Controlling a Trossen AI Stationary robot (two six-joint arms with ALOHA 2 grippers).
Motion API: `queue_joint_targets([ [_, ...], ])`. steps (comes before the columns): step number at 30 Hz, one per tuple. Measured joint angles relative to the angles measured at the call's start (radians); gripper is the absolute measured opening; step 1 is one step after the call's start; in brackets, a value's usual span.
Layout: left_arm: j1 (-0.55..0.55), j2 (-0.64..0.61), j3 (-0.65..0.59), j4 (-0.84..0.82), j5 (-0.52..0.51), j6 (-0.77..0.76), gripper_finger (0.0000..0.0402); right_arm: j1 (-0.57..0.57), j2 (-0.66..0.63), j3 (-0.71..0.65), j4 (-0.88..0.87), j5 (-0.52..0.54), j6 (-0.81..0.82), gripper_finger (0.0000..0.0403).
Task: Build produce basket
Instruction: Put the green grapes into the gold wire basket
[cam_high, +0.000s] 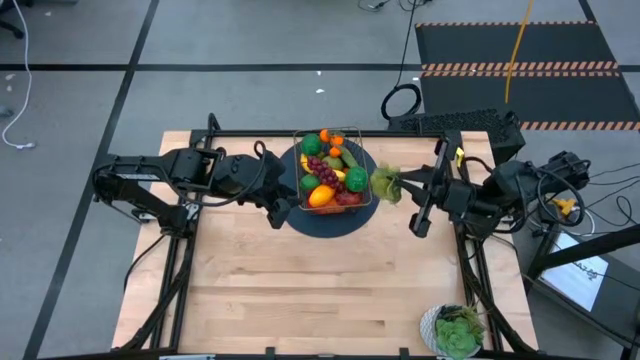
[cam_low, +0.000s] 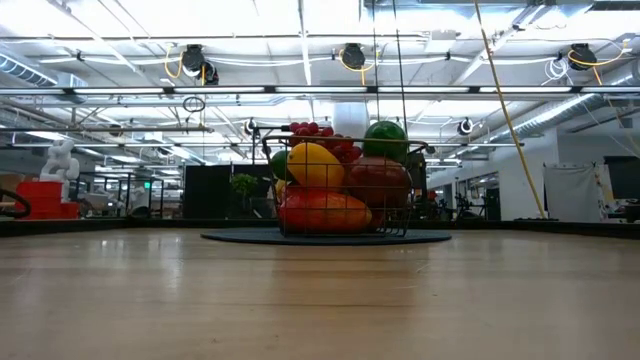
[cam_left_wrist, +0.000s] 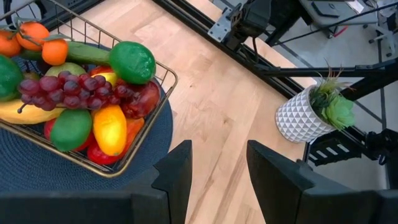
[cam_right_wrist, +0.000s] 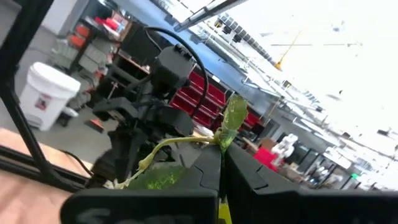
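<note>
The wire basket (cam_high: 331, 170) stands on a round dark-blue mat (cam_high: 300, 215) at the table's far middle. It is heaped with produce: purple grapes (cam_left_wrist: 81, 90), oranges, limes, a banana, a cucumber, red apples and a mango (cam_low: 323, 211). My left gripper (cam_left_wrist: 217, 174) is open. It hovers over the mat's near left edge beside the basket (cam_left_wrist: 158, 93), touching nothing. My right gripper (cam_high: 402, 185) is just right of the mat, shut on a leafy green sprig (cam_high: 386, 183). My right gripper pinches the leafy green sprig between its two fingers, which reach in level from the table's right side. The fingers close on its stem (cam_right_wrist: 214, 142) where a leaf (cam_right_wrist: 235, 115) stands up past them. The rest (cam_right_wrist: 155, 179) trails beside one finger.
A leafy green plant in a white patterned pot (cam_high: 455, 330) stands at the table's near right corner, also seen in the left wrist view (cam_left_wrist: 305, 115). Bare wood (cam_high: 320, 290) fills the near half of the table. Black frame rails run along the table's left and right edges.
</note>
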Motion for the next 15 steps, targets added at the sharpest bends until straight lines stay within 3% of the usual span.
queue_joint_targets([
  [15, 0.000, 0.000, 0.000, 0.000, 0.000, 0.000, 0.0152, 0.000, 0.001, 0.000, 0.000, 0.000, -0.045, 0.0000],
])
